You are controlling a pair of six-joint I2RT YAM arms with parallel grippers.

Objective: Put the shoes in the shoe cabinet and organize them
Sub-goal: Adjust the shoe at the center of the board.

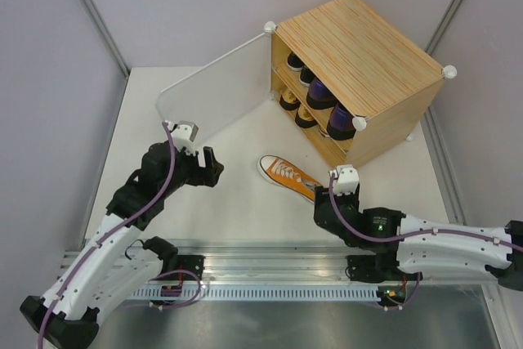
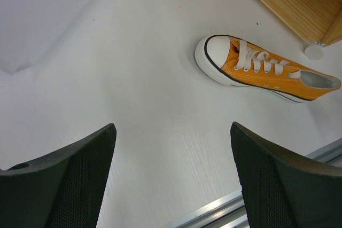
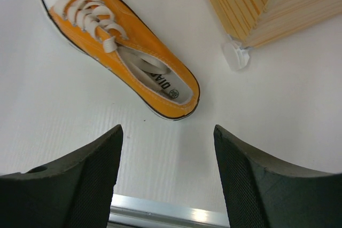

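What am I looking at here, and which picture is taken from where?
Two robot arms are bolted at the near edge of a white table. One picture looks down from above; the other two come from wrist cameras, the dark shapes being each arm's own fingers. The left gripper and right gripper are open, holding nothing. One orange sneaker lies on the table. Behind it stands the wooden shoe cabinet, door open, other shoes inside.

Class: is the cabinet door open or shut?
Open: the door stands swung out from the cabinet, and the shoes on its shelves show.
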